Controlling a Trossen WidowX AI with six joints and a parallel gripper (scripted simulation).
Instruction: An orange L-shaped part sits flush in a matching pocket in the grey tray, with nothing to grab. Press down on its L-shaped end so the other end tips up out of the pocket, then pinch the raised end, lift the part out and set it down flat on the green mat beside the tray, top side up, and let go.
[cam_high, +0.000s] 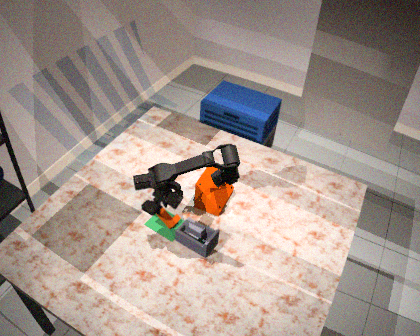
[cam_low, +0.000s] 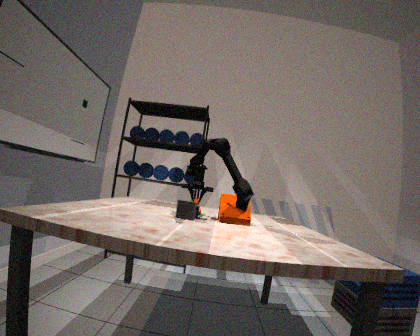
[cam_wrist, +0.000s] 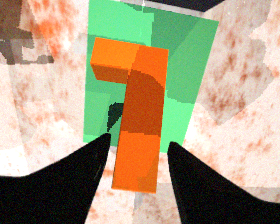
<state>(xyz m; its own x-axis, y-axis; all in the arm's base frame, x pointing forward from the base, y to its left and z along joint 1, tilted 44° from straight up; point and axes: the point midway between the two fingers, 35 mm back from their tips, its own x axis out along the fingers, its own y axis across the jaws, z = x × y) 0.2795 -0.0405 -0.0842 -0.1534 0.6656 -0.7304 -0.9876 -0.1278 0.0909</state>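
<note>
The orange L-shaped part (cam_high: 170, 219) (cam_low: 196, 202) (cam_wrist: 142, 112) is out of the tray. In the wrist view its L-shaped end is over the green mat (cam_high: 162, 232) (cam_wrist: 192, 65) and its straight end reaches past the mat's near edge. It is tilted, its straight end raised above its L-shaped end, top side up; whether any of it touches down cannot be told. My gripper (cam_high: 161, 208) (cam_low: 198, 196) (cam_wrist: 139, 143) is open, with fingers on both sides of the straight end and a visible gap at each side. The grey tray (cam_high: 202, 247) (cam_low: 186, 210) stands beside the mat with no orange in its pocket.
The orange arm base (cam_high: 215, 192) (cam_low: 234, 212) stands behind the tray and mat. The tray's raised walls are close to the mat's edge. A blue cabinet (cam_high: 240, 105) stands beyond the table edge, and a black shelf rack (cam_low: 170, 109) is behind the table.
</note>
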